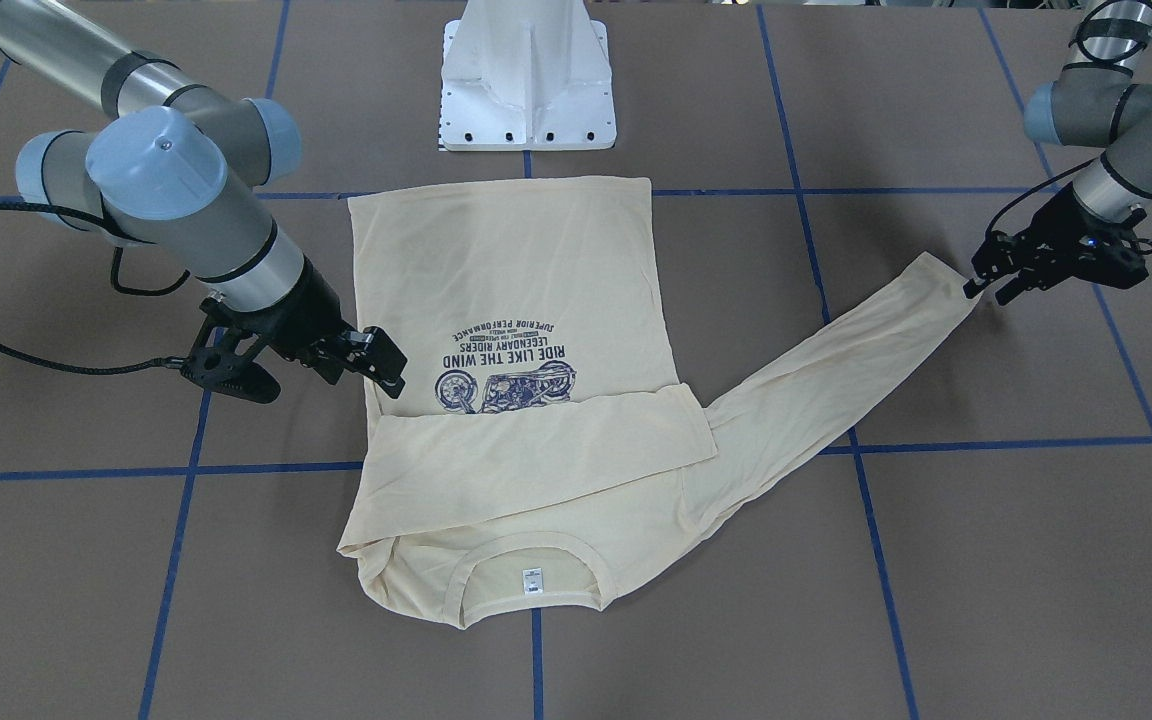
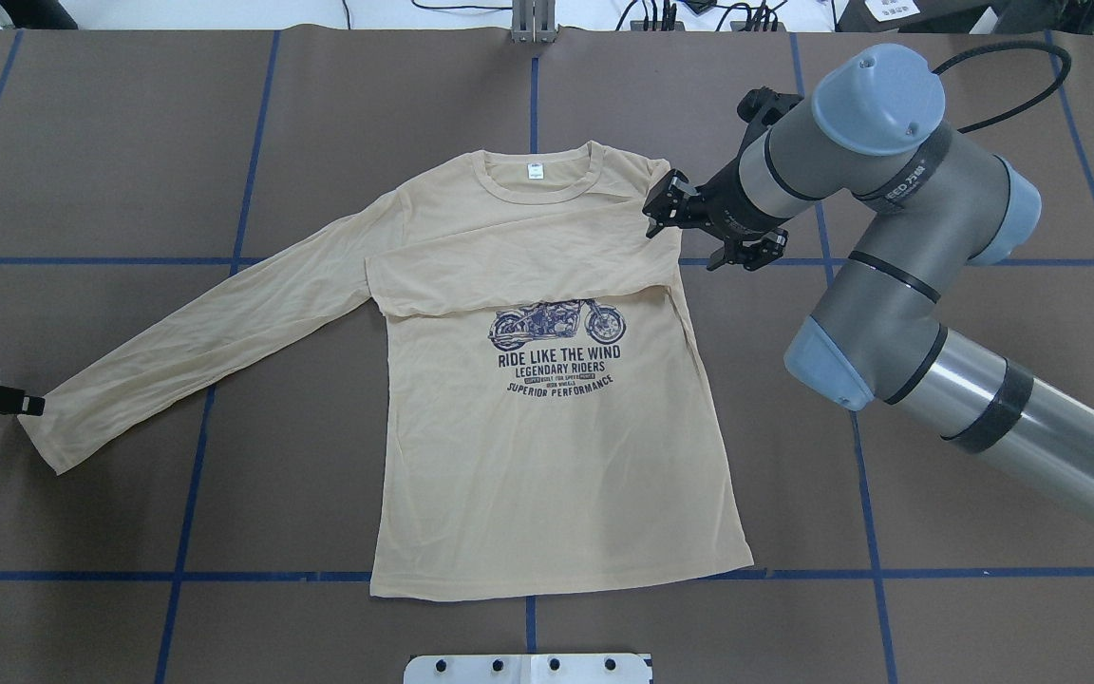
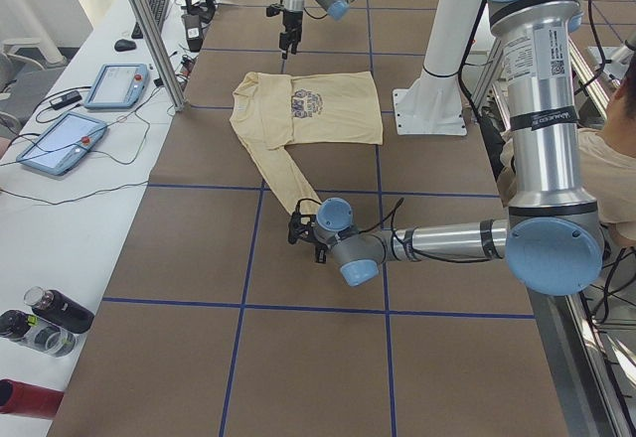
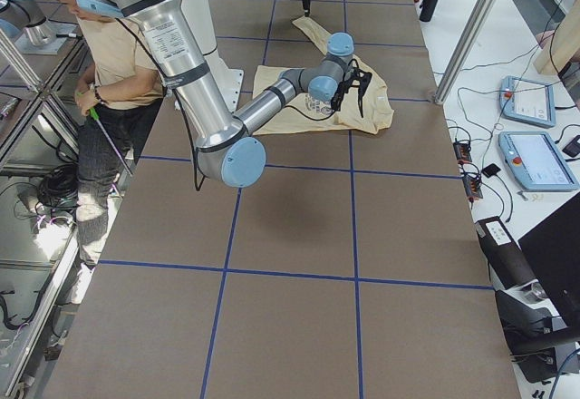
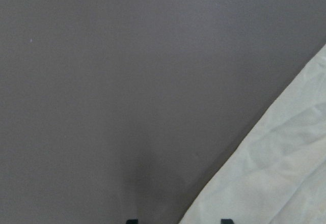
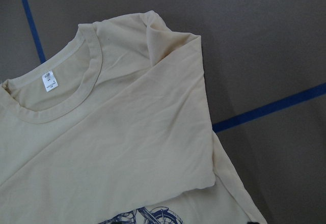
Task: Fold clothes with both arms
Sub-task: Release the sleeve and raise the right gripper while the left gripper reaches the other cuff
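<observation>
Hovering at the shoulder of the T-shirt [image 2: 547, 456], right gripper [image 1: 384, 362] is spread, gripping nothing; left gripper [image 1: 981, 283], also spread, sits at the outstretched cuff [image 1: 931, 272]. Other sleeve [image 1: 556, 440] lies folded across the chest.

Cream-yellow long-sleeved T-shirt [image 2: 556, 456] lies flat, navy motorcycle print up, neck far from the robot base, hem near it. Its robot-right sleeve is folded across the chest just above the print; the other sleeve lies stretched out diagonally. Left arm [image 1: 1126, 150] sits low, left gripper [image 1: 986, 290] parted at that sleeve's cuff. Right arm [image 2: 889, 285] reaches in, right gripper [image 2: 658, 204] parted at the shoulder edge.
</observation>
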Action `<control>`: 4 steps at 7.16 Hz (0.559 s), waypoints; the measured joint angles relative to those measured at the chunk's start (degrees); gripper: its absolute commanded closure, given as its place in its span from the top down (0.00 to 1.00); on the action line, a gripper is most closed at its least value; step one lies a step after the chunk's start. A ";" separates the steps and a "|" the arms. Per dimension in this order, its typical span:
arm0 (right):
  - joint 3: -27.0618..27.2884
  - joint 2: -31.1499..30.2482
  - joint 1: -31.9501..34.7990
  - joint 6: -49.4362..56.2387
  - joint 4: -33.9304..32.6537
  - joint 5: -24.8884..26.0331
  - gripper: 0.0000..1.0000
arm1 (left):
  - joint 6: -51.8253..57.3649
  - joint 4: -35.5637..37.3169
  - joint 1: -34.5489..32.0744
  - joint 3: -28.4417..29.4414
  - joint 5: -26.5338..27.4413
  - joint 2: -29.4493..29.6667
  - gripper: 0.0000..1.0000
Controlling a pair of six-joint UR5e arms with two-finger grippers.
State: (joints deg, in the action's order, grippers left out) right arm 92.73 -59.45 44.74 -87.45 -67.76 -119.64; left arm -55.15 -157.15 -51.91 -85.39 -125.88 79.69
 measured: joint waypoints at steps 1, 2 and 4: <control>-0.02 0.01 -0.02 0.00 0.00 -0.04 0.86 | -0.08 0.00 0.24 0.03 -0.04 0.02 0.55; -0.06 0.02 -0.05 0.00 0.00 -0.06 0.86 | -0.12 0.00 0.38 0.04 -0.05 0.03 0.55; -0.14 0.03 -0.14 0.00 0.00 -0.07 0.86 | -0.16 0.00 0.76 0.04 -0.06 0.03 0.41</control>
State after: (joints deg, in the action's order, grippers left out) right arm 92.58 -59.42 44.60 -87.45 -67.76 -119.71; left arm -55.30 -157.15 -51.15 -85.35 -125.95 79.72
